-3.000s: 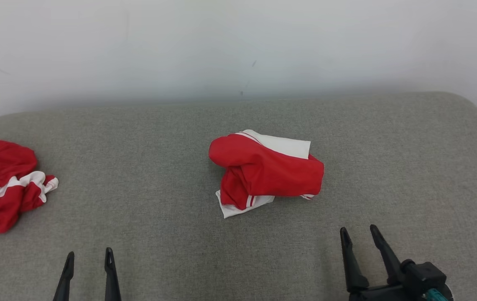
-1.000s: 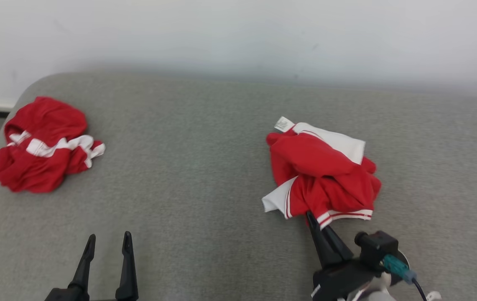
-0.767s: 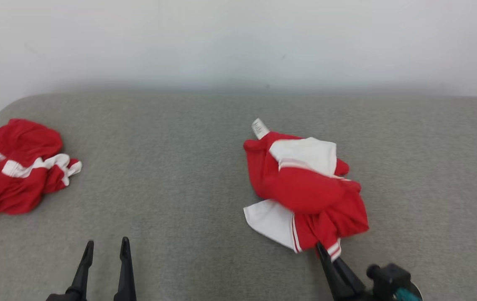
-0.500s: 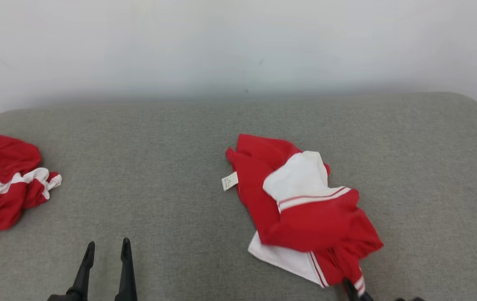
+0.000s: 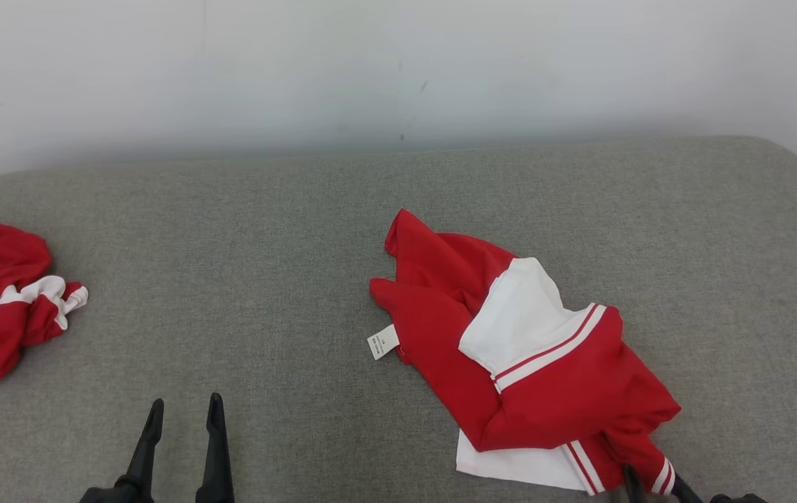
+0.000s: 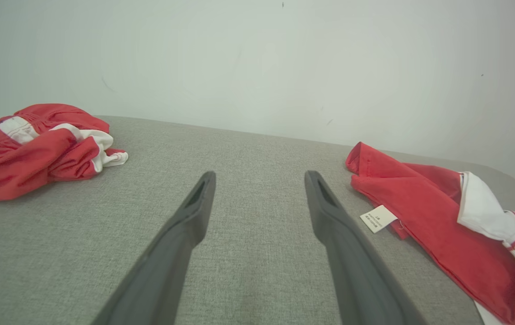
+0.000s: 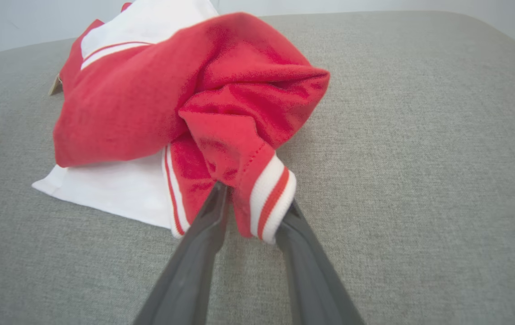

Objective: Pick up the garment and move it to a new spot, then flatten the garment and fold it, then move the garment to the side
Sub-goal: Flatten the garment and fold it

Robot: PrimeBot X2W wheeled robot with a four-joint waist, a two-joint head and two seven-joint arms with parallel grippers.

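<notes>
Grey fabric-covered surface (image 5: pixel 265 244), pale wall (image 5: pixel 300 70) behind. Positions referenced to the red-and-white garment (image 5: pixel 531 391).

- Far left of garment: second red-and-white garment (image 5: pixel 0 300), crumpled. Head view cuts it at the frame edge. The left wrist view shows the bundle more fully.
- Left of garment, toward the near edge: left hand (image 5: pixel 185 402), fingers wide apart, nothing between them, well clear of both garments. Left wrist view has bare grey fabric between the fingers; whether the tips touch it, cannot tell.
- At garment's left edge: white care label (image 5: pixel 382 342), lying flat on the surface. Print unreadable in every view.
- Garment: right of centre on the surface, loosely heaped. A red layer lies over a white panel with red stripes. A white corner sticks out beneath at the near side. The left wrist view shows only its left part, cut off at the frame edge.
- At garment's near right corner: right hand (image 7: pixel 255 198). The head view shows just the fingertips at the bottom edge, beside the striped cuff (image 7: pixel 268 203). The right wrist view shows more: fingers parted, cuff hanging between them, not squeezed flat. Whether either finger presses the cloth, cannot tell.
</notes>
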